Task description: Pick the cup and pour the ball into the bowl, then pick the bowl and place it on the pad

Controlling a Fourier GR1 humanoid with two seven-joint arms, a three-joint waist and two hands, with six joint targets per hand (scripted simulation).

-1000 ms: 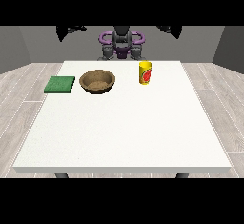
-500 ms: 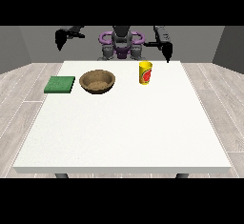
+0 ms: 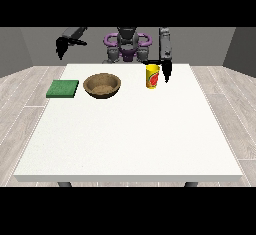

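Inspection of my own position. The cup [image 3: 152,76] stands upright on the far part of the table [image 3: 130,139], with the bowl [image 3: 102,85] near it toward the view's left and the green pad [image 3: 63,88] beyond the bowl at the table's left edge. I judge this row suits the job: the pour is a short carry sideways, and the bowl then goes on to the pad beside it. I cannot see the ball; I take it to be inside the cup.

My hand at the view's right [image 3: 165,70] hangs just beside the cup, fingers pointing down, forearm nearly vertical above it. It holds nothing; whether the fingers touch the cup I cannot tell.

My hand at the view's left [image 3: 61,46] is raised off the table's far left corner, arm bent outward, holding nothing; its finger spread I cannot tell.

Step in hand: grasping the cup, not yet done.
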